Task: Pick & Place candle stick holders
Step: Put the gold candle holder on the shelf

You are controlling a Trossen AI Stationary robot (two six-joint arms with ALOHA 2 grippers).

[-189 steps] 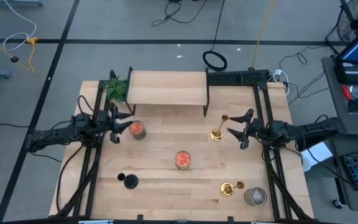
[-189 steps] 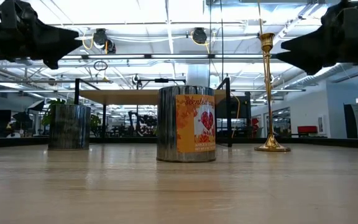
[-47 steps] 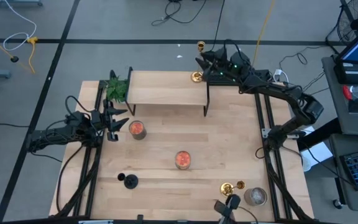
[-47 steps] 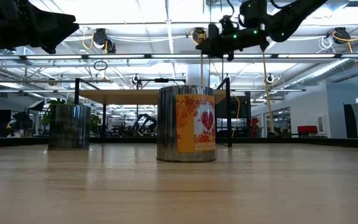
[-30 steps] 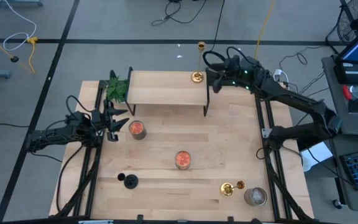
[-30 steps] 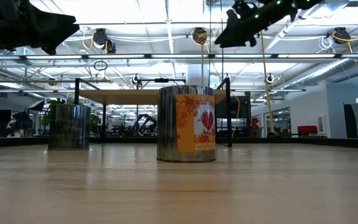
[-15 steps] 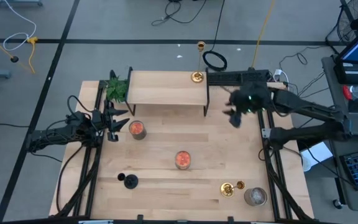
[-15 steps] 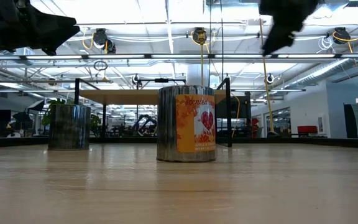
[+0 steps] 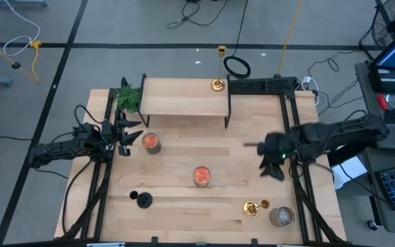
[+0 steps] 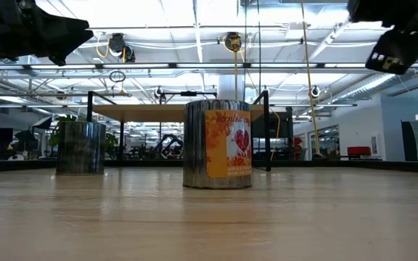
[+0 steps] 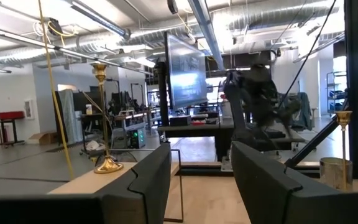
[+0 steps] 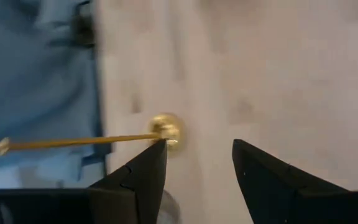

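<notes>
One gold candle stick holder (image 9: 217, 84) stands by its round base on the far right corner of the wooden shelf (image 9: 184, 97); it also shows in the left wrist view (image 11: 106, 163). A second gold holder (image 9: 252, 208) stands on the table near the front right and shows in the right wrist view (image 12: 165, 128). The shorter black holder (image 9: 143, 200) stands at the front left. My right gripper (image 9: 266, 159) is open and empty above the table's right side, fingers (image 12: 143, 171) about half open. My left gripper (image 9: 133, 134) is open and empty at the left, beside a candle tin.
Candle tins stand at the left (image 9: 151, 142), the middle (image 9: 201, 175) and the front right corner (image 9: 280, 217). A green plant (image 9: 129, 98) sits at the shelf's left end. Black frame rails (image 9: 290, 116) run along the table's sides. Bare wood lies between the shelf and the middle tin.
My right gripper has drawn away from the gold holder on the shelf's far right corner, going toward the table's near and right edges. That holder stays standing on the shelf.
</notes>
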